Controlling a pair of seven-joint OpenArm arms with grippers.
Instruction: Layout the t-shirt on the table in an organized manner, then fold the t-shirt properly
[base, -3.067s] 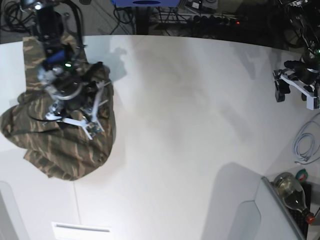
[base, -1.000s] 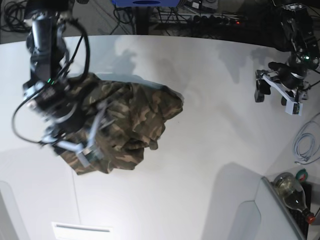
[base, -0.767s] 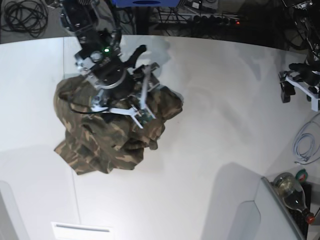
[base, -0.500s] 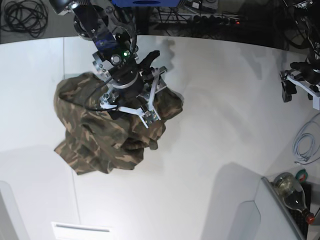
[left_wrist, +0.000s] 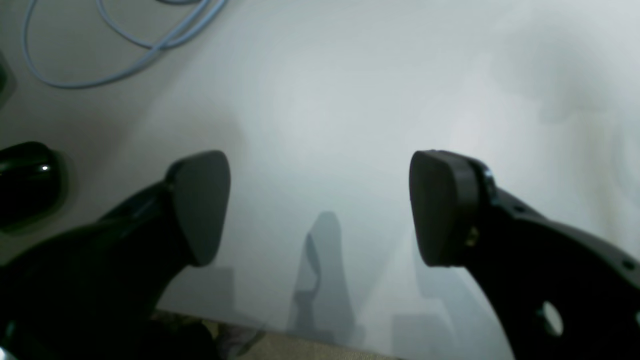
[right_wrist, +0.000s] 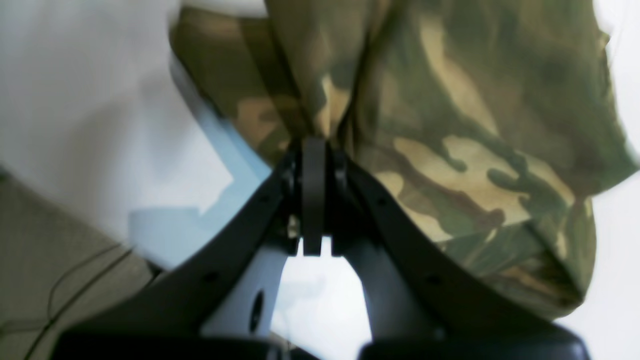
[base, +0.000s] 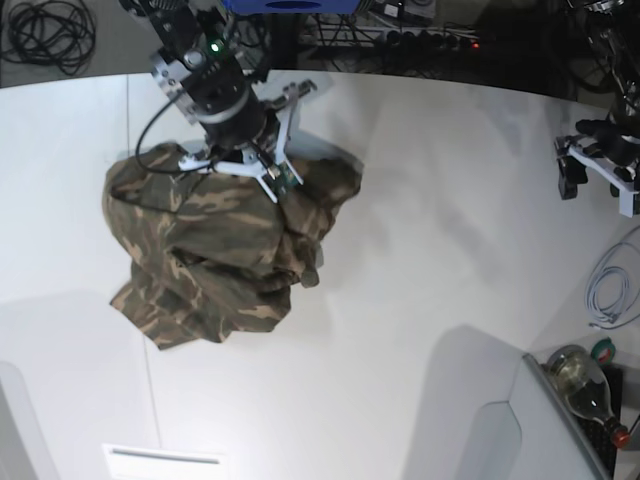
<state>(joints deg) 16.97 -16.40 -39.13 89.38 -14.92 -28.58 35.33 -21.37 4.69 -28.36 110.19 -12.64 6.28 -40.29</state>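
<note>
The camouflage t-shirt (base: 205, 265) lies crumpled in a heap on the left half of the white table (base: 430, 250). My right gripper (base: 281, 186) sits over the heap's far right part, shut on a pinched fold of the cloth. The right wrist view shows the shut fingertips (right_wrist: 313, 150) biting a gathered ridge of the t-shirt (right_wrist: 450, 125), which hangs away from them. My left gripper (base: 598, 195) hovers at the table's far right edge, well apart from the shirt. Its fingers (left_wrist: 200, 205) stand wide open over bare table (left_wrist: 325, 100), with nothing between them.
A pale blue cable (base: 610, 290) coils near the right edge, also in the left wrist view as the cable (left_wrist: 125, 60). A bottle (base: 585, 385) lies in a bin at the front right. Cables and dark equipment line the far side beyond the table.
My right gripper moved toward the far edge over the shirt's upper right part and shut on a fold there. The left arm has stayed almost still.
</note>
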